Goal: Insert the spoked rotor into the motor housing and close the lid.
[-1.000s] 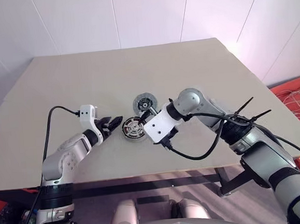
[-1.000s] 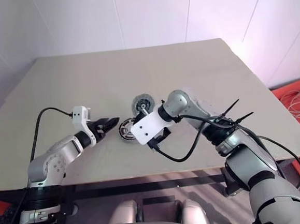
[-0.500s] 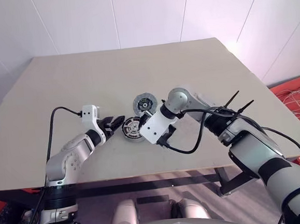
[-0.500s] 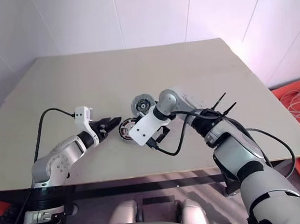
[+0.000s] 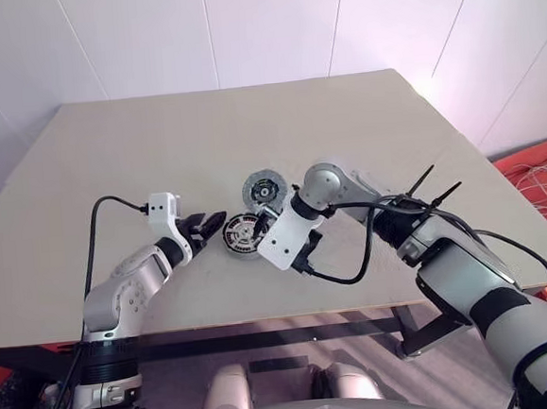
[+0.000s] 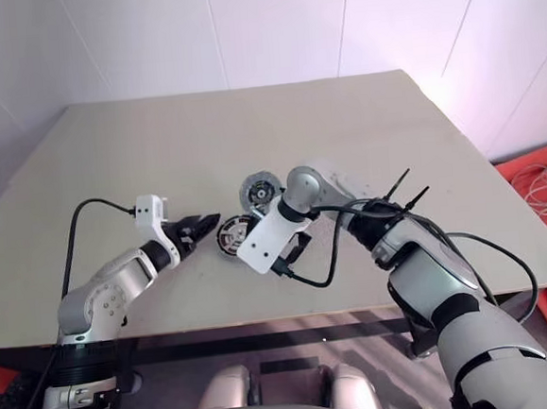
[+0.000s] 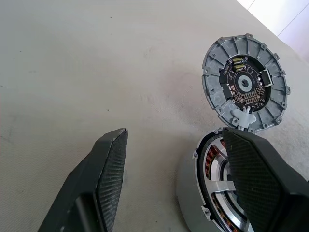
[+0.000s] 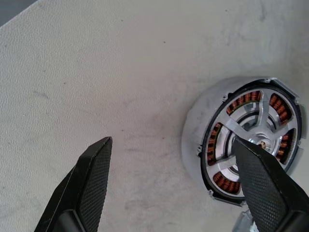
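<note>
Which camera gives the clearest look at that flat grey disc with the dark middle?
The left wrist view: the lid lies face up on the table, its ribbed rim and dark circuit centre plain to see. In the head views it is a small grey circle just beyond the motor housing.

A beige table (image 5: 155, 147) stands before white walls (image 5: 269, 25).
</note>
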Motion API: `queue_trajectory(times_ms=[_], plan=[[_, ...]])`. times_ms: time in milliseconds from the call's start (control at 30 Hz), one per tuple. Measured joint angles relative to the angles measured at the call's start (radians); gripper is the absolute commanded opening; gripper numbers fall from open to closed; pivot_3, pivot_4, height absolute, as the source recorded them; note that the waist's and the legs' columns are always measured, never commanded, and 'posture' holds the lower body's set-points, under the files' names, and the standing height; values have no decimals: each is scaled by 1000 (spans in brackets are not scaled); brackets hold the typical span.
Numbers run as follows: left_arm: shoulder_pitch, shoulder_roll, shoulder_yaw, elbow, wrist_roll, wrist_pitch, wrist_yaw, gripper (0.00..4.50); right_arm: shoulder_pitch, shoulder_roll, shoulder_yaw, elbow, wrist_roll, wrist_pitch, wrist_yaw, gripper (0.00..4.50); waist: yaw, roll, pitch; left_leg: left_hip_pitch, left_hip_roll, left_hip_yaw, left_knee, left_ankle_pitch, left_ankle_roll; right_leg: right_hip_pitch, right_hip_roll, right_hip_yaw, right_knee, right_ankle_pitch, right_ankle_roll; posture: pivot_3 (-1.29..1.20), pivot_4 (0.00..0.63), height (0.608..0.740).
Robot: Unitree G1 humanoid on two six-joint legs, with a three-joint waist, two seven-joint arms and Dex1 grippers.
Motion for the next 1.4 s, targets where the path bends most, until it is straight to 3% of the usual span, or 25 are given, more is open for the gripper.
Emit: queue_trajectory(times_ms=[433,533,867,900,1400], plan=[[0,0,0,0,0,0,3,3314,0,44,7,49,-33,12,-44,4482,-6,0,0,2,1,0,0,1,-2,2,0,0,1,0,0,0,0,740],[0,0,0,0,0,0,4,3314,-3,52,7,60,-36,14,-56,3625,-9,0,0,3,3,3,0,1,-3,3,0,0,1,0,0,0,0,740],[0,0,0,0,0,0,4,3314,-27,58,3,69,-37,9,-82,156,-11,-1,0,1,4,5,0,0,-1,2,0,0,0,0,-1,0,0,740],[0,-1,0,0,0,-1,4,3314,-27,54,4,70,-40,9,-74,8,-12,-1,-1,1,4,5,0,0,-1,2,0,0,0,0,-1,0,0,740],[-1,-4,-3,1,0,-1,4,3314,-24,50,2,67,-32,37,-76,3,-20,-2,-1,1,4,6,0,1,-2,2,0,0,1,0,-1,0,0,740]])
